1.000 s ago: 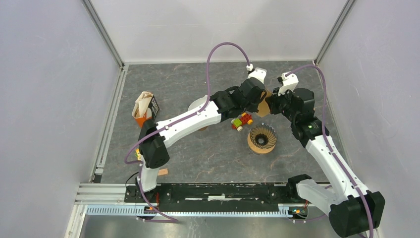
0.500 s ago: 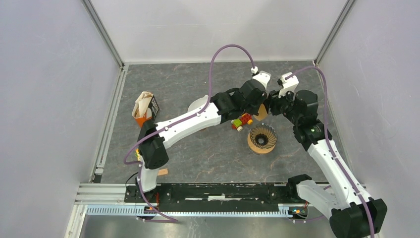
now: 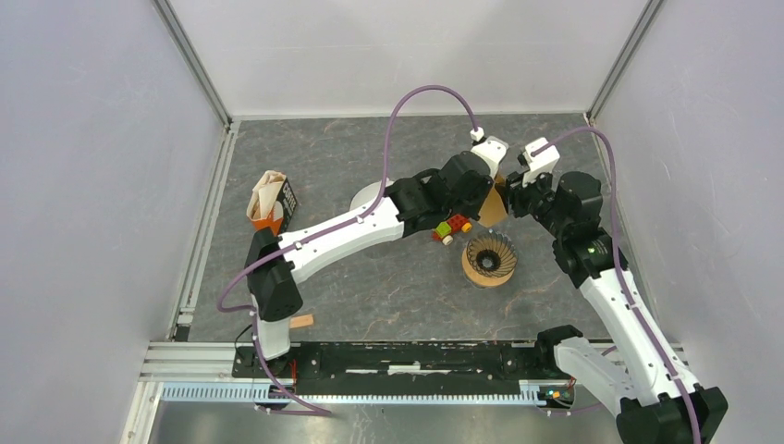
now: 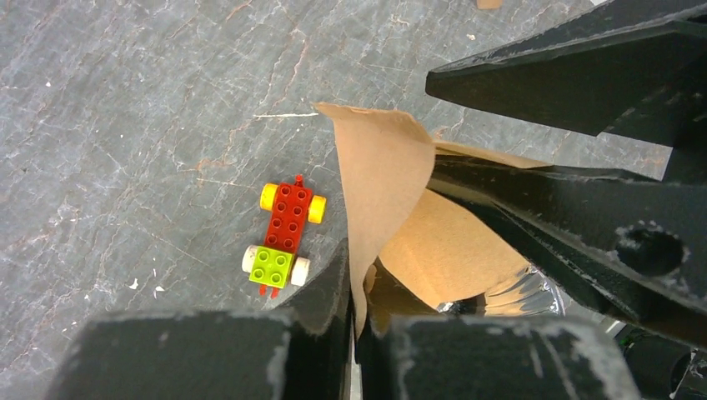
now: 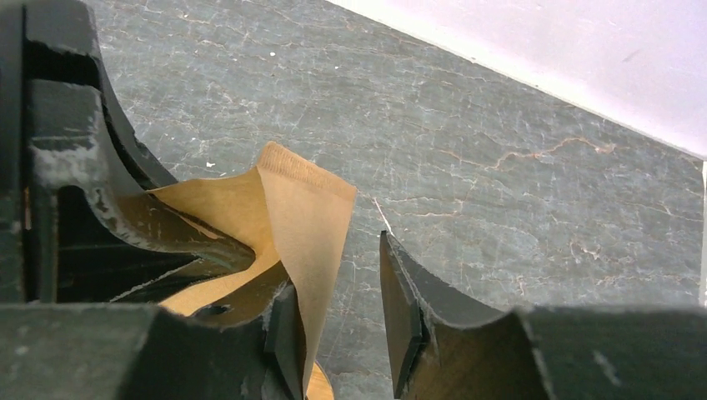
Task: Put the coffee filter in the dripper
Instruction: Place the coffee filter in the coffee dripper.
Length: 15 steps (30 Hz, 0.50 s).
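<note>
Jaws of the left gripper [image 4: 354, 310] are pinched shut on the coffee filter [image 4: 385, 179], raised just behind the dripper [image 3: 489, 258]; those of the right gripper [image 5: 340, 329] are parted. From above, the filter is largely hidden.

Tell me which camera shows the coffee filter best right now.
Left wrist: the coffee filter fills the middle, pinched in the left pincer. Right wrist shows only a folded edge by the open right pincer. Top shows just a brown sliver between the two wrists.
</note>
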Available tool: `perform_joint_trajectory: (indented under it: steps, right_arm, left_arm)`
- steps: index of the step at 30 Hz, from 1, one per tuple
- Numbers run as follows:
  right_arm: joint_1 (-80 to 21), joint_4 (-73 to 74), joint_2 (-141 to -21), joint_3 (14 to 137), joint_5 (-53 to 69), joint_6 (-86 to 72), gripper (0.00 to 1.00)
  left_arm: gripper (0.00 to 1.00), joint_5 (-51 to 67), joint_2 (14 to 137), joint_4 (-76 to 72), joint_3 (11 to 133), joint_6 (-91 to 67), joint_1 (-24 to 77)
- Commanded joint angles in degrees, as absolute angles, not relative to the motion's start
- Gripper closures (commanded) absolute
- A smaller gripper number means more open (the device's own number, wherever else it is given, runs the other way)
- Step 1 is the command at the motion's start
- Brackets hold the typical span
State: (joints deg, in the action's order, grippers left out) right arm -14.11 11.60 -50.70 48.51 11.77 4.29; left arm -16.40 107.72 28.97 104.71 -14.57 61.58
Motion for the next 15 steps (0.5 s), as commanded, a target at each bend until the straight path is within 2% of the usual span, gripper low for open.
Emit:
perform_joint_trajectory:
  steps: [1, 9, 12, 15]
  right_arm:
    - [-13.7, 11.4, -49.5, 50.8, 12.1, 5.7, 0.64]
    - [-13.0, 11.0, -51.5, 52.3, 14.7, -1.2, 0.91]
    - [-12.6, 11.2, -53.2, 53.9, 13.7, -5.0, 1.0]
    - [-11.0, 11.5, -54.9, 55.8, 14.6, -9.4, 1.0]
  left_arm:
    - [0.9, -16.7, 103.6, 24.7, 103.4, -9.8, 61.9]
    - [0.78, -16.6, 104.3, 24.4, 104.7, -12.0, 62.0]
    - [0.64, -17.9, 106.4, 26.1, 108.2, -14.5, 62.0]
    - [0.5, -19.6, 108.8, 28.5, 112.4, -17.3, 62.0]
